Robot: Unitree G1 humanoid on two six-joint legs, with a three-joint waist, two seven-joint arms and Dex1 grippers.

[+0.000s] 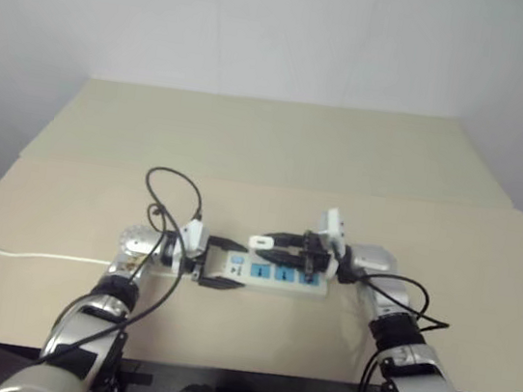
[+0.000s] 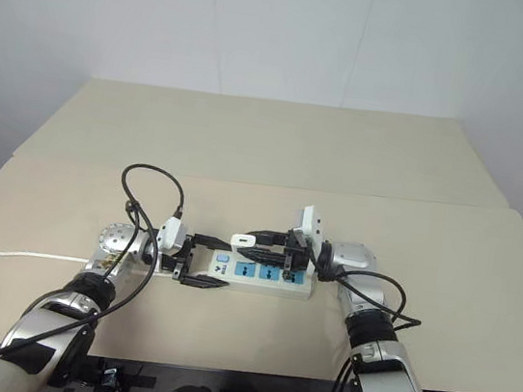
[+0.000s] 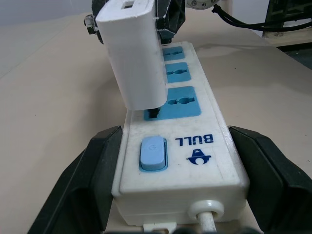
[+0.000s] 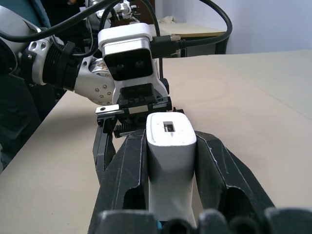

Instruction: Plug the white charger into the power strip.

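Note:
The power strip [image 1: 275, 275] lies on the table, a long white bar with three blue sockets and a blue switch [image 3: 153, 153] at its left end. My left gripper [image 1: 229, 265] is shut on that switch end, one black finger [image 3: 87, 170] on each long side. My right gripper [image 1: 274, 247] reaches in from the right, shut on the white charger [image 4: 170, 156]. The white charger [image 3: 134, 53] stands tilted over the socket nearest the switch, a dark prong touching that socket's edge. How deep the prongs sit is hidden.
The strip's white cord [image 1: 20, 253] runs left across the tan table [image 1: 268, 148] and off its edge. Black cables loop above my left wrist [image 1: 175, 189] and beside my right wrist [image 1: 403, 299]. A white wall stands behind the table.

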